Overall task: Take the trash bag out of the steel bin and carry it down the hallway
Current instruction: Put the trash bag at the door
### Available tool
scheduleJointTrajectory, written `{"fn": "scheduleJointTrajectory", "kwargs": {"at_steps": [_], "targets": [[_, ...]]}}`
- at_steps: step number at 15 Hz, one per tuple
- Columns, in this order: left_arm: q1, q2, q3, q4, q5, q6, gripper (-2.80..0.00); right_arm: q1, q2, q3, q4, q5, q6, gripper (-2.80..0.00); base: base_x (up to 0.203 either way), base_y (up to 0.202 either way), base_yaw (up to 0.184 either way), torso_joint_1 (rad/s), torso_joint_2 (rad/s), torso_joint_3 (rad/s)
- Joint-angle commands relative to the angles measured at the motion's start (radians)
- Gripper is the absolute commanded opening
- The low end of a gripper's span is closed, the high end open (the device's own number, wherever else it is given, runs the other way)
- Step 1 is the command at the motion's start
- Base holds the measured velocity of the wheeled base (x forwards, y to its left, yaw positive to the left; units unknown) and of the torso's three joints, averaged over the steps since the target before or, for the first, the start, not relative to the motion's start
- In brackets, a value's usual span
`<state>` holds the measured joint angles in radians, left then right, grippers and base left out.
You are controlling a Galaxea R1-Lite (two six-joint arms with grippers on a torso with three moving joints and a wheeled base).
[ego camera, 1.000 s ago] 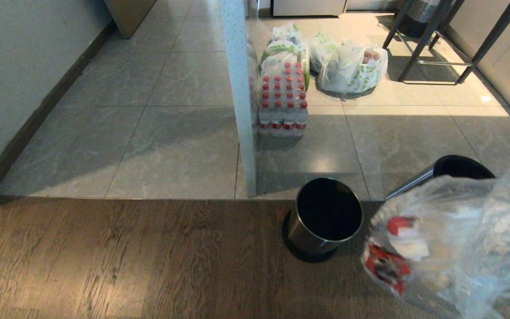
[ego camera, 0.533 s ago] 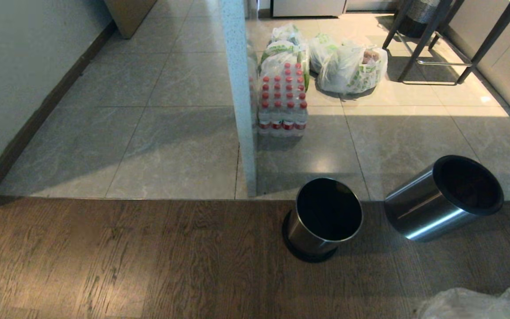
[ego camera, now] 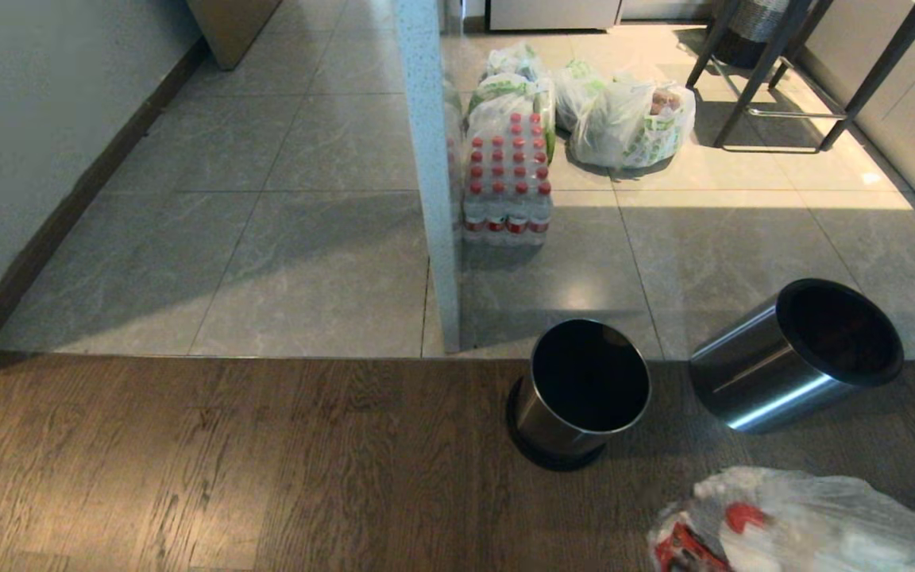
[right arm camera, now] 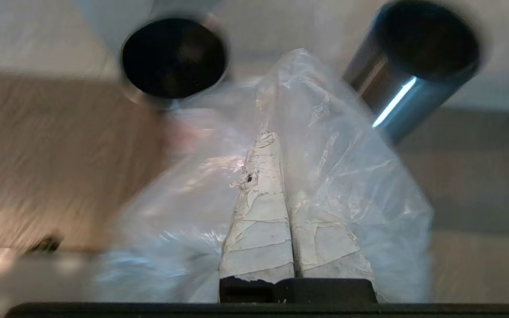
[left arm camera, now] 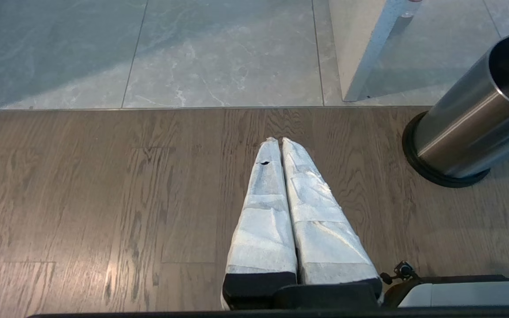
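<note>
Clear crinkly trash bag (ego camera: 811, 520) seen low over wood floor; steel bin (ego camera: 797, 353) tipped, emptied, nearby.

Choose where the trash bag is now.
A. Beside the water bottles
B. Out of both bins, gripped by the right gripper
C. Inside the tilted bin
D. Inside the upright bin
B: the right gripper is shut on the trash bag, which hangs over the wood floor, near the upright bin and the tilted bin.
</note>
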<state>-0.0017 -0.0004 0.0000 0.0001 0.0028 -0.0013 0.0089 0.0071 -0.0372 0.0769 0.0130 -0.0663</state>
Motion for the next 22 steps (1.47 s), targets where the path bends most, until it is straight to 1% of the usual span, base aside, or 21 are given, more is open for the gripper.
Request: {"fn": "scheduleJointTrajectory", "kwargs": {"at_steps": [1, 5, 11, 13, 16, 17, 19, 22], "targets": [[0.0, 0.0, 0.002, 0.0, 0.0, 0.0, -2.8, 0.0, -0.007, 0.002, 0.015, 0.001, 0.005, -2.8, 0.0, 0.0, 0.0, 0.0, 0.0, 0.0], [0.0, 0.0, 0.002, 0.0, 0.0, 0.0, -2.8, 0.0, -0.006, -0.006, 0.037, -0.001, 0.037, -2.8, 0.0, 0.0, 0.0, 0.0, 0.0, 0.0], [0.0, 0.0, 0.002, 0.0, 0.0, 0.0, -2.8, 0.0, -0.006, -0.007, 0.037, -0.001, 0.037, -2.8, 0.0, 0.0, 0.0, 0.0, 0.0, 0.0], [0.0, 0.0, 0.0, 0.002, -0.001, 0.011, -2.8, 0.0, -0.006, -0.007, 0.037, -0.001, 0.037, -2.8, 0.0, 0.0, 0.0, 0.0, 0.0, 0.0], [0.0, 0.0, 0.0, 0.003, 0.0, 0.008, -2.8, 0.0, -0.006, -0.007, 0.037, -0.001, 0.037, -2.8, 0.0, 0.0, 0.0, 0.0, 0.0, 0.0], [0.0, 0.0, 0.0, 0.003, 0.002, -0.004, -2.8, 0.0, -0.006, -0.007, 0.037, -0.001, 0.037, -2.8, 0.0, 0.0, 0.0, 0.0, 0.0, 0.0], [0.0, 0.0, 0.002, 0.0, 0.0, -0.002, -2.8, -0.001, -0.006, -0.007, 0.037, -0.001, 0.038, -2.8, 0.0, 0.0, 0.0, 0.0, 0.0, 0.0], [0.0, 0.0, 0.002, 0.0, 0.002, -0.008, -2.8, -0.001, -0.006, -0.007, 0.037, -0.001, 0.037, -2.8, 0.0, 0.0, 0.0, 0.001, 0.0, 0.117]]}}
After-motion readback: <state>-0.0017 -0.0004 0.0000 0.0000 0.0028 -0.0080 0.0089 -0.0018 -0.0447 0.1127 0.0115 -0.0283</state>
